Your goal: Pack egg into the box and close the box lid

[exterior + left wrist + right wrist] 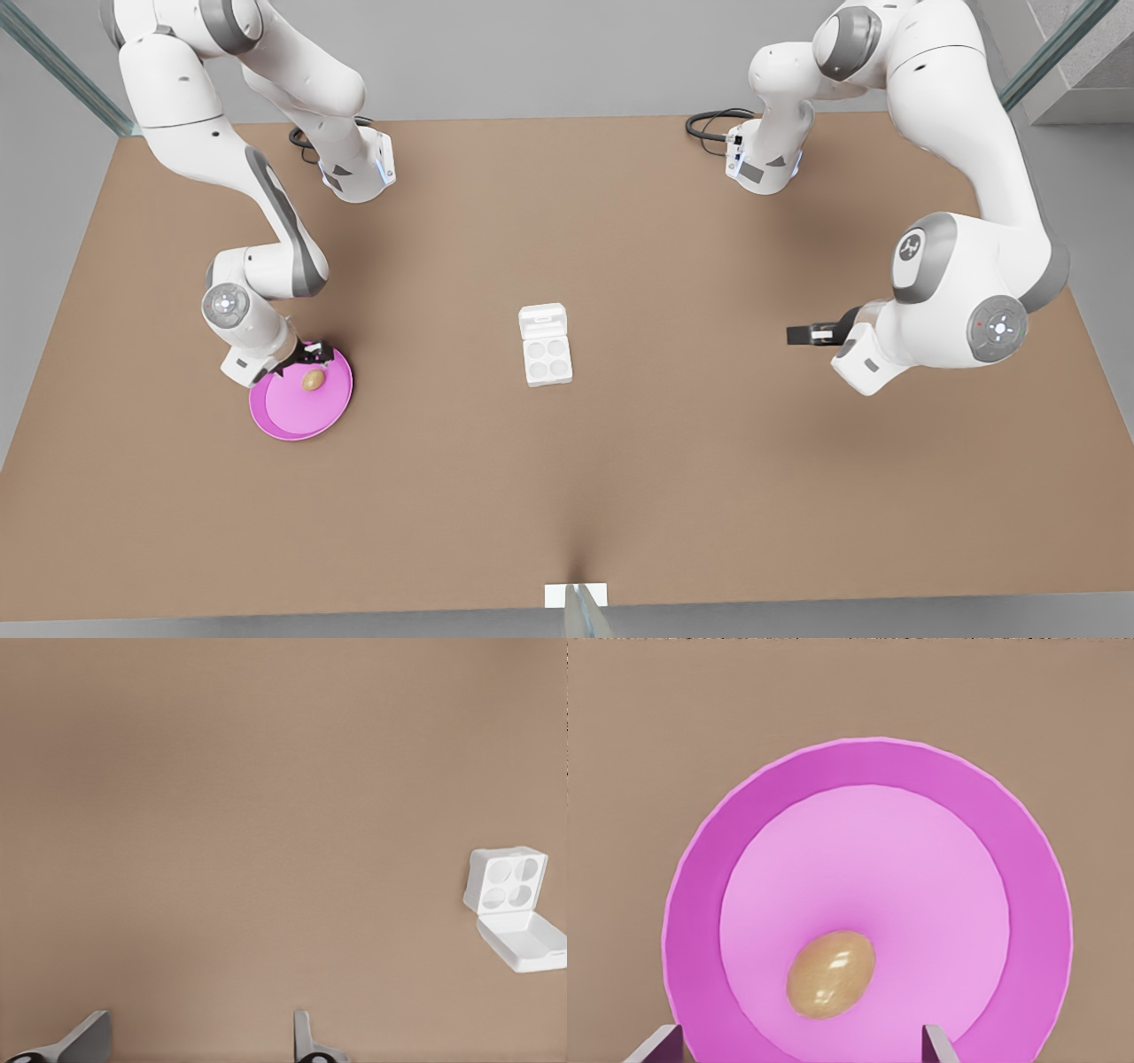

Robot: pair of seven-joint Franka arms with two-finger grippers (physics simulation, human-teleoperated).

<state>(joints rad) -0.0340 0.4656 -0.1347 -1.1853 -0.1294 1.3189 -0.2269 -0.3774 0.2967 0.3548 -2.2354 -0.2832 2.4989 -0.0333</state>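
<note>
On the brown flat surface [673, 461], toward the front view's left, a round pink plate [292, 421] carries the small tan-brown oval egg [313, 380]. The right hand [306, 357] hangs directly over the plate's rim beside the egg, fingers [937, 1047] spread apart with the egg lying just ahead of the gap between them, untouched. At mid-surface sits the small white rectangular egg carton box [547, 361], its four round cups vacant. The white flat box lid [542, 320] lies folded back, open, on the side away from the camera. Toward the front view's right, the left hand [797, 334] waits well apart from the box, its fingers [306, 1041] apart and holding nothing.
</note>
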